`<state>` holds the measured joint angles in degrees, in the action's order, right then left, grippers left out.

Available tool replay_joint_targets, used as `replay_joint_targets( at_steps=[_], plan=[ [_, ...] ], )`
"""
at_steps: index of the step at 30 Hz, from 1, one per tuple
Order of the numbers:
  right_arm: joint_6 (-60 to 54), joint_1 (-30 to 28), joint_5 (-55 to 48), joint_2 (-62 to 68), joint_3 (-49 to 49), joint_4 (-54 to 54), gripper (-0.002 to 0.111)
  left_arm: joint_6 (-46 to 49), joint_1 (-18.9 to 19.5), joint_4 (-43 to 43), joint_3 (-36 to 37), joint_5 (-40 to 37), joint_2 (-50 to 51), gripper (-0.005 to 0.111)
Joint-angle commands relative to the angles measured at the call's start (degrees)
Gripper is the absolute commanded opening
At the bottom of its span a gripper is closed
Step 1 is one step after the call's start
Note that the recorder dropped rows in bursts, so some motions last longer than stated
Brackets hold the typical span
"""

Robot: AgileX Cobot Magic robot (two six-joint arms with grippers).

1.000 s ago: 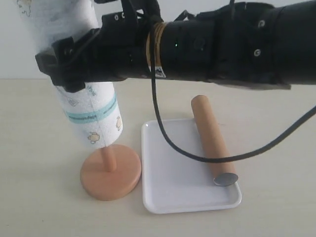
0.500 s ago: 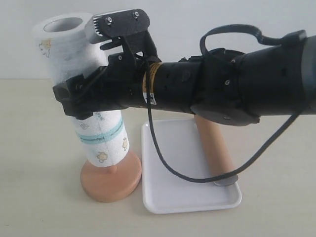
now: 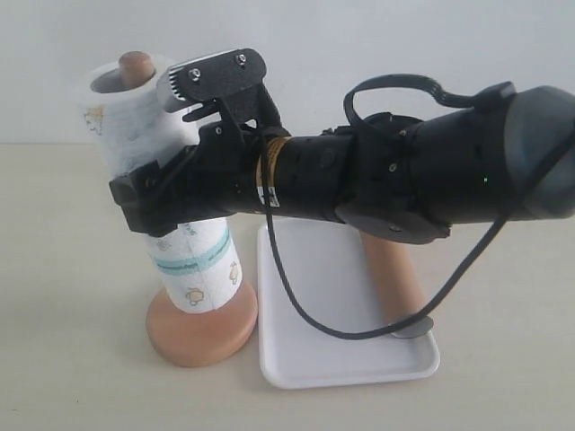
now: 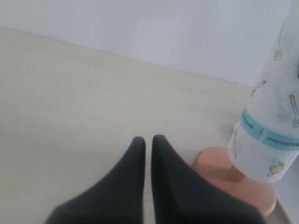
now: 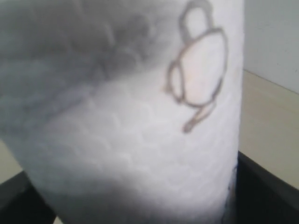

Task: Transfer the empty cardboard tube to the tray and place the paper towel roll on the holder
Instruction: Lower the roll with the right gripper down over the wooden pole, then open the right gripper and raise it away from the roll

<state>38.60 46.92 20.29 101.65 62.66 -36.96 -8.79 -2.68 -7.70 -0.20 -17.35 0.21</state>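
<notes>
The paper towel roll (image 3: 193,260) stands slightly tilted over the holder, whose round post top (image 3: 137,65) pokes out of the roll's core. The roll's lower end is just above the holder's disc base (image 3: 193,337). My right gripper (image 3: 144,205) reaches in from the right and is shut on the roll's middle; in the right wrist view the roll (image 5: 140,116) fills the picture between the dark fingers (image 5: 266,186). The empty cardboard tube (image 3: 395,287) lies in the white tray (image 3: 305,359), partly hidden by the arm. My left gripper (image 4: 148,140) is shut and empty above the table beside the base (image 4: 219,163).
The tray sits directly right of the holder's base, almost touching it. My right arm's black body and a hanging cable (image 3: 296,305) cross above the tray. A white wall stands behind the light wooden table (image 3: 63,269).
The right gripper has lowered the roll down the holder's post. The post's top now sticks out of the core, and the roll's lower end has dropped nearly to the base.
</notes>
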Motion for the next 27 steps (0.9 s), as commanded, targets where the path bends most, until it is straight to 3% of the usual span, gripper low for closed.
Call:
replay_joint_targets(
  at_steps=[1, 2, 5, 16, 27],
  plan=[
    [0.1, -0.6, -0.5, -0.4, 0.0, 0.3, 0.063, 0.3, 0.1, -0.5, 0.2, 0.8, -0.2, 0.004],
    [0.3, -0.6, -1.4, -0.4, 0.0, 0.3, 0.075, 0.3, 0.1, -0.5, 0.2, 0.8, -0.2, 0.004],
    [0.0, -0.6, -4.4, -0.4, 0.0, 0.3, 0.088, 0.3, 0.1, -0.5, 0.2, 0.8, -0.2, 0.004],
    [-1.2, -0.6, -6.2, -2.4, 0.6, 0.2, 0.089, 0.3, 0.1, -0.5, 0.2, 0.8, -0.2, 0.004],
    [-3.2, -0.6, -14.6, -16.9, 5.5, 0.2, 0.089, 0.3, 0.1, -0.5, 0.2, 0.8, -0.2, 0.004]
  ],
)
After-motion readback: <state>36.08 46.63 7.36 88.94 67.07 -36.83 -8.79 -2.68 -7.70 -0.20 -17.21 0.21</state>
